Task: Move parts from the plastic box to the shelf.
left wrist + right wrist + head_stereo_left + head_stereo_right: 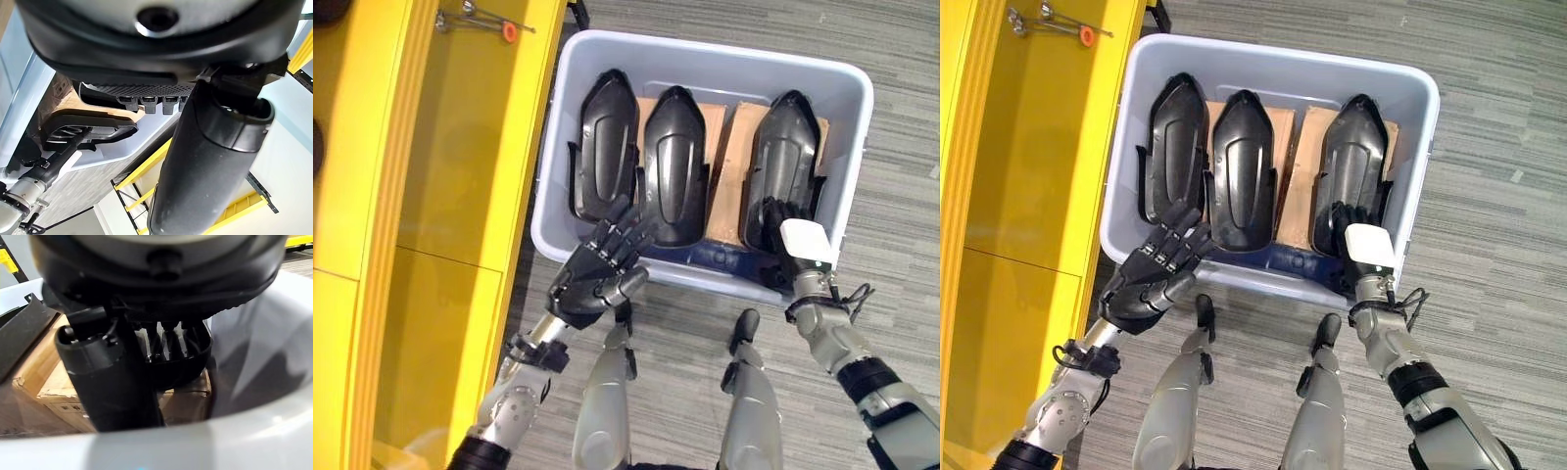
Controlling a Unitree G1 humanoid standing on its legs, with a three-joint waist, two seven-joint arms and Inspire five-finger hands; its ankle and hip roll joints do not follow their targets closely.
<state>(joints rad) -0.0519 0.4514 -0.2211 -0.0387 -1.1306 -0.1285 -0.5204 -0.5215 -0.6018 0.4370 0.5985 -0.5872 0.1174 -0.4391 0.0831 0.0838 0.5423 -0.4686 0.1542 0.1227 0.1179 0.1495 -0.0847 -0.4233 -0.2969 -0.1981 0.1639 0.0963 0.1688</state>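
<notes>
On grey carpet beside the yellow shelf [460,196] sits the pale plastic box [705,59], w/ three black moulded parts standing lengthwise on brown cardboard [724,157]: left part [605,147], middle part [674,162], right part [785,162]. Left and middle parts are touching or nearly so; right part is apart from them, w/ cardboard between.

Left hand [602,274] hovers at the box's near rim, palm up, fingers straight and loosely spread, tips over the near ends of the left and middle parts; can't tell if they touch. Thumb sticks out toward the robot, holding nothing.

Right hand [1361,245] reaches down inside the box at the near end of the right part; white cover on the back of the hand. Right wrist view shows its fingers [168,340] open over the part's dark rounded edge, w/ cardboard beneath, which the head views hide under the cover.

Left wrist view shows the left hand's straight fingers over the box wall and, past them, the right arm reaching to a part's end. Metal hooks w/ an orange tip [509,31] lie on the shelf at the far end.
</notes>
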